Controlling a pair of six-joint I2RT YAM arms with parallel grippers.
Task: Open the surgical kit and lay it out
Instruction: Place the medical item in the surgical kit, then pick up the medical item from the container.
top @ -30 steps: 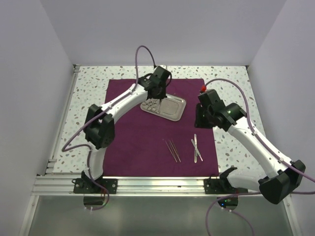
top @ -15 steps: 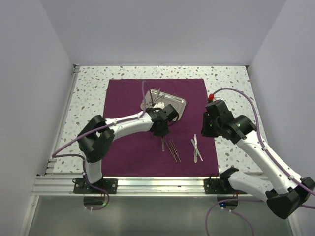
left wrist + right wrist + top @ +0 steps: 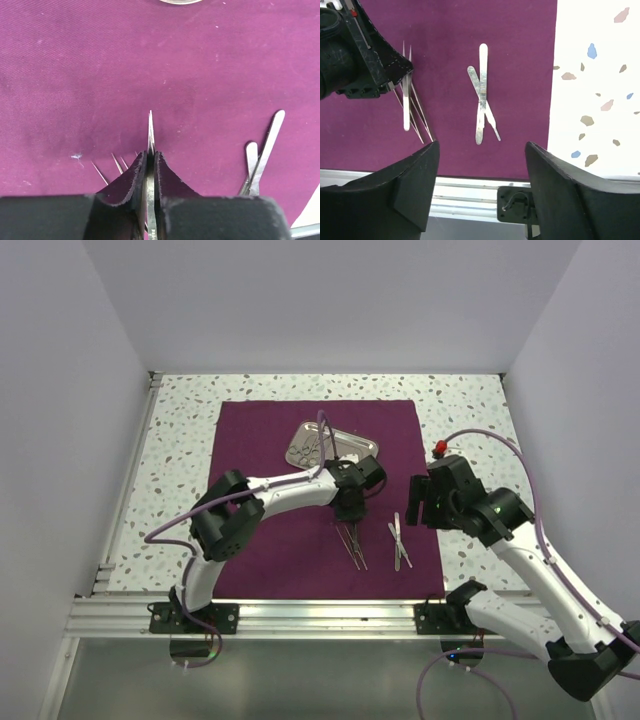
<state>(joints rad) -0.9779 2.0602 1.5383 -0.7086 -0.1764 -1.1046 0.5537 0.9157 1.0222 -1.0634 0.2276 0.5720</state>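
Observation:
The dark purple cloth (image 3: 270, 460) lies spread flat on the table. The steel tray (image 3: 345, 447) sits on its far middle with ring-handled instruments (image 3: 305, 447) in it. My left gripper (image 3: 350, 512) is shut on thin silver tweezers (image 3: 150, 127), low over the cloth just beside several thin probes (image 3: 353, 546). The probes also show in the left wrist view (image 3: 118, 162). Two crossed flat silver instruments (image 3: 400, 542) lie to their right. My right gripper (image 3: 482, 144) is open and empty, hovering above those crossed instruments (image 3: 481, 97) near the cloth's right edge.
Speckled white tabletop (image 3: 470, 430) surrounds the cloth. An aluminium rail (image 3: 300, 615) runs along the near edge, with a black mount (image 3: 517, 205) under my right gripper. White walls enclose the sides and back. My left gripper body (image 3: 355, 55) is close to my right gripper.
My left gripper has moved from the tray toward the near side with the tweezers, ending by the probes. My right arm has shifted slightly right and nearer.

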